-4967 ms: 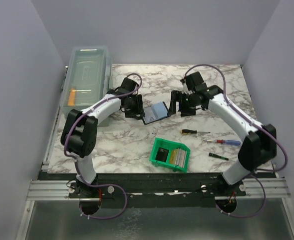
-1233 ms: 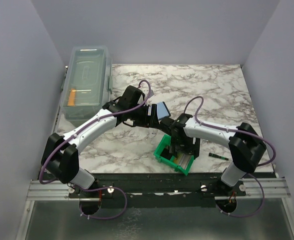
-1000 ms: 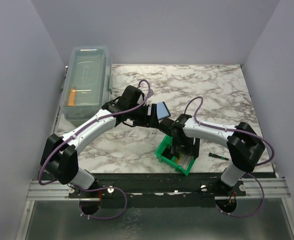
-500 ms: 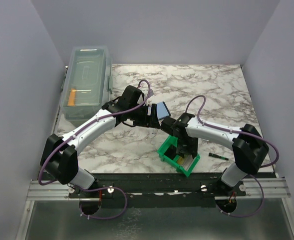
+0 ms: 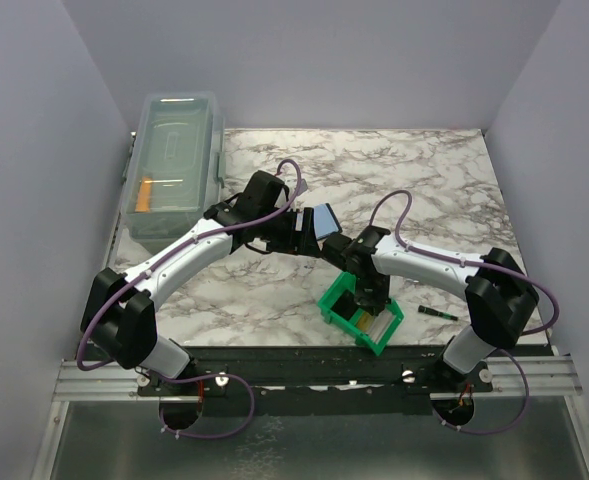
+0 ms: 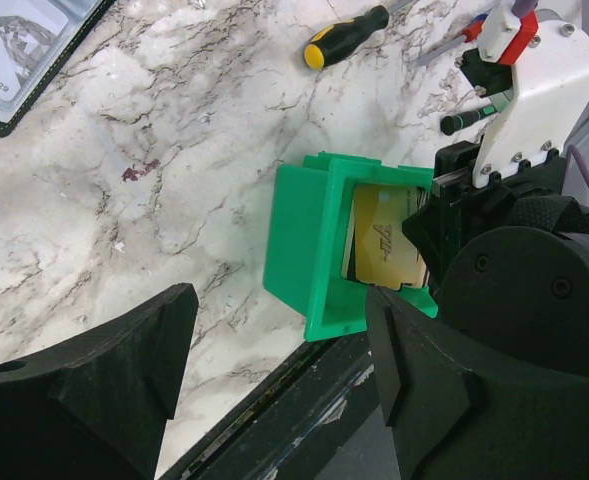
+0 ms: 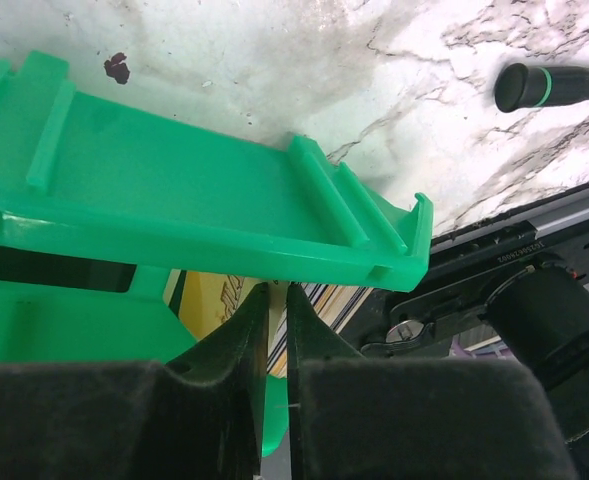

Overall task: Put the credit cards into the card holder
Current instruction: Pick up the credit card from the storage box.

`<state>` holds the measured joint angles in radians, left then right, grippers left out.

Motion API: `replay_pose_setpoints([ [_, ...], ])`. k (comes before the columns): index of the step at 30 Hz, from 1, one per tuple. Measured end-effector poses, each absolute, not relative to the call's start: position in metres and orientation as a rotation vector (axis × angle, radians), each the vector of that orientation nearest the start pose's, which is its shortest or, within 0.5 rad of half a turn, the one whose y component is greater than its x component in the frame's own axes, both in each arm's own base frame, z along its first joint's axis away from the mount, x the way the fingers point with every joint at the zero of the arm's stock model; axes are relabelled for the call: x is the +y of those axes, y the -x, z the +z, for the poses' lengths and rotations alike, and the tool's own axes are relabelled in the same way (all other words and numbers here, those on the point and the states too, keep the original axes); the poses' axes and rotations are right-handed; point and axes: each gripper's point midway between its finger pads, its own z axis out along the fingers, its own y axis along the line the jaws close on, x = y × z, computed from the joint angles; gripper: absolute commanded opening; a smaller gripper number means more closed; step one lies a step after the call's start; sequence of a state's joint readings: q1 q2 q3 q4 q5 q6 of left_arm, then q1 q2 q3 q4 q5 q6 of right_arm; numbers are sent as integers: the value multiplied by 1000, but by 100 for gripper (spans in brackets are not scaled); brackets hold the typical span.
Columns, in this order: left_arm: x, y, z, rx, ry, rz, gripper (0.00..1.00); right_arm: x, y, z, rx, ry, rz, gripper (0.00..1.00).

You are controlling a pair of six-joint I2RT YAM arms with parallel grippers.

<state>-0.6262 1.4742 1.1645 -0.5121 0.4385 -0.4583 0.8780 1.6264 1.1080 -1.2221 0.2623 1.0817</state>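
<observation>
Counter [image 5: 424, 170]: a marbled slab carrying everything; both arms reach over its near half.

Clear lidded box [image 5: 174, 150]: sits at the far left edge, well apart from the work, and has not moved.

Left arm: stretched toward the centre, where five seconds ago it was folded further back. The left gripper [image 6: 281, 300] is spread wide and holds nothing, hovering above the counter.

Right arm: five seconds ago it was up beside the card holder. Now it bends down to the near edge, with the right gripper [image 7: 277, 295] at the bin's open side. Its fingers are drawn together to a thin slit, and I cannot tell whether a card sits in that slit.

Green bin [image 6: 304, 250]: within the last five seconds it has tipped and swung from lying flat. This suggests the right gripper is dragging the bin along rather than freeing a card cleanly.

Card holder [image 6: 34, 40]: lies open on the counter beyond the bin, near the left gripper but apart from it. A pale printed card or insert shows in its pocket.

Credit cards [image 6: 379, 240]: still standing in the bin, a gold one facing the left wrist camera. The pick looks unfinished, and nothing is heading for the holder yet.

Black tool [image 7: 549, 85]: green-banded, on the counter just beside the bin.
</observation>
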Motion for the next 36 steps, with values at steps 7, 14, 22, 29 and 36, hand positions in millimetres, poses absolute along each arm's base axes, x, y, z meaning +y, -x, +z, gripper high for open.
replay_pose_setpoints([
  [7,-291,-247,170,2506,-435,-1000,75,160,-146,61,2972,-267,-425,0],
  [14,-291,-247,172,2502,-435,-1002,75,174,-158,74,2914,-267,-246,0],
  [22,-292,-247,172,2503,-434,-1005,75,185,-168,88,2816,-270,-23,0],
  [29,-298,-238,178,2515,-433,-1096,74,186,-170,85,2787,-279,29,0],
  [36,-306,-234,186,2508,-412,-1170,74,187,-171,95,2733,-301,125,0],
])
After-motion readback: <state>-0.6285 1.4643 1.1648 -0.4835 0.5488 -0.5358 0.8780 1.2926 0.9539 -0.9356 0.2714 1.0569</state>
